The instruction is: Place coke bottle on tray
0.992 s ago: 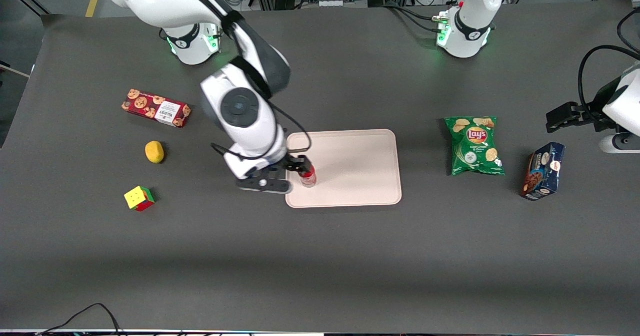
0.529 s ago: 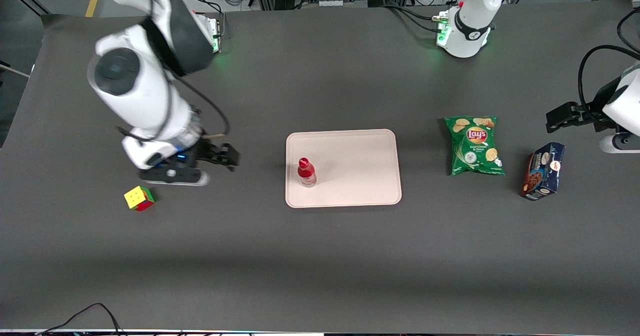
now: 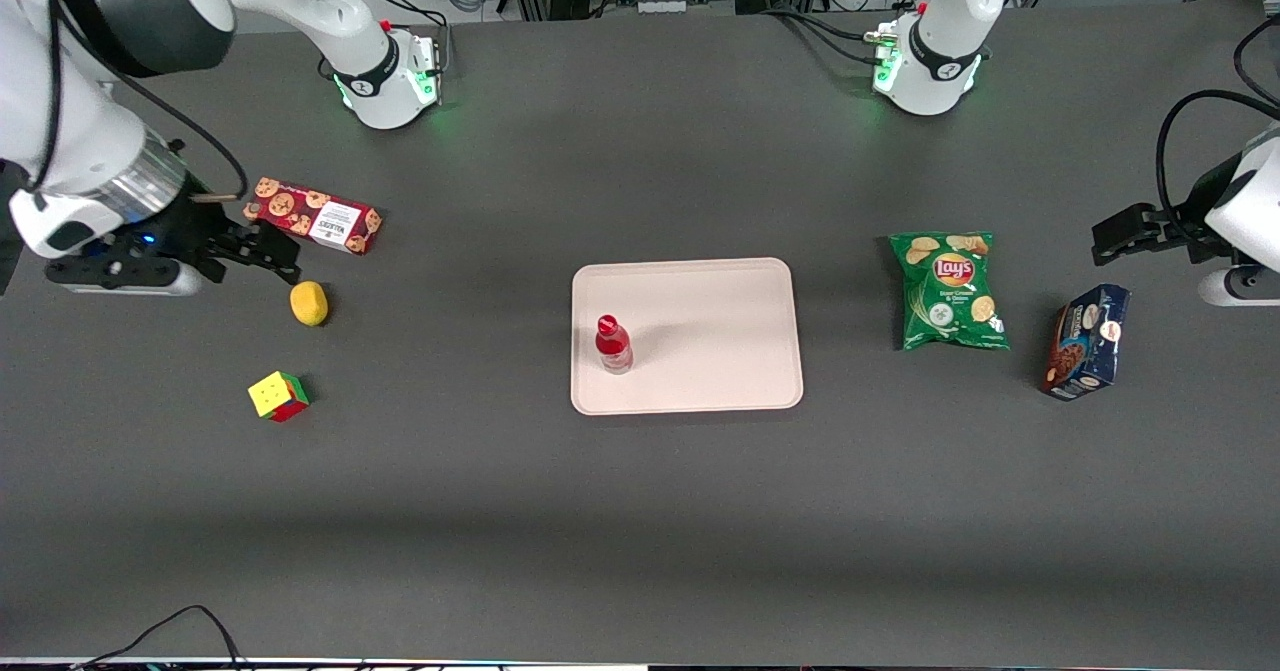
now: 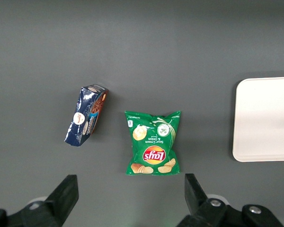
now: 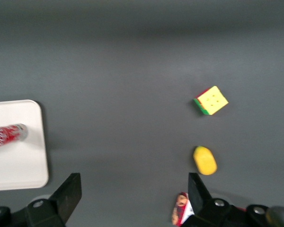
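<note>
The coke bottle (image 3: 612, 344) stands upright on the pale pink tray (image 3: 710, 331), near the tray's edge toward the working arm's end. The right wrist view shows the bottle's red label (image 5: 7, 135) on the tray's corner (image 5: 23, 165). My gripper (image 3: 283, 254) hangs open and empty above the table toward the working arm's end, far from the tray. It is beside the red cookie box (image 3: 312, 215) and the yellow fruit (image 3: 309, 303). In the wrist view its fingers (image 5: 70, 193) stand wide apart around bare table, with the gripper (image 5: 135, 198) holding nothing.
A Rubik's cube (image 3: 278, 396) lies nearer the front camera than the yellow fruit (image 5: 205, 160); the cube (image 5: 211, 100) and cookie box (image 5: 181, 215) show in the wrist view. A green chips bag (image 3: 948, 290) and a blue box (image 3: 1086, 341) lie toward the parked arm's end.
The gripper let go of the coke bottle on the tray, then swung away toward the working arm's end of the table. The bottle stays standing where it was set.
</note>
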Motion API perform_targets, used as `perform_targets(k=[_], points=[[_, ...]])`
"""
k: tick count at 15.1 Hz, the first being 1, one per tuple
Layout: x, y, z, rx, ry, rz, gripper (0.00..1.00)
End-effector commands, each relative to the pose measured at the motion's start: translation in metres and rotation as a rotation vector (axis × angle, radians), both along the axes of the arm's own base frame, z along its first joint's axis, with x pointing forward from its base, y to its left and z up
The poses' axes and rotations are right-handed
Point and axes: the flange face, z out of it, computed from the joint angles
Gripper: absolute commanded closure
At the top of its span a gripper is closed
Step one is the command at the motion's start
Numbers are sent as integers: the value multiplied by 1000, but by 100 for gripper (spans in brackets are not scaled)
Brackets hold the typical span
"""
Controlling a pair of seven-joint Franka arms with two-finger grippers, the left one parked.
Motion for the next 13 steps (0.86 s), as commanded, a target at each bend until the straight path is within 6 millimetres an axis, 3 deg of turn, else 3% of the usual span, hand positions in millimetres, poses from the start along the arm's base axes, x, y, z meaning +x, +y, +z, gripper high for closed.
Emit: perform_targets(k=[1, 3, 7, 9, 13], points=[[-8, -39, -2, 24, 7, 70, 0], [-8, -53, 0, 28, 5, 48, 0], [-8, -66, 30, 14, 31, 30, 0], [-9, -80, 32, 9, 42, 32, 0], [-8, -90, 27, 8, 50, 32, 0]])
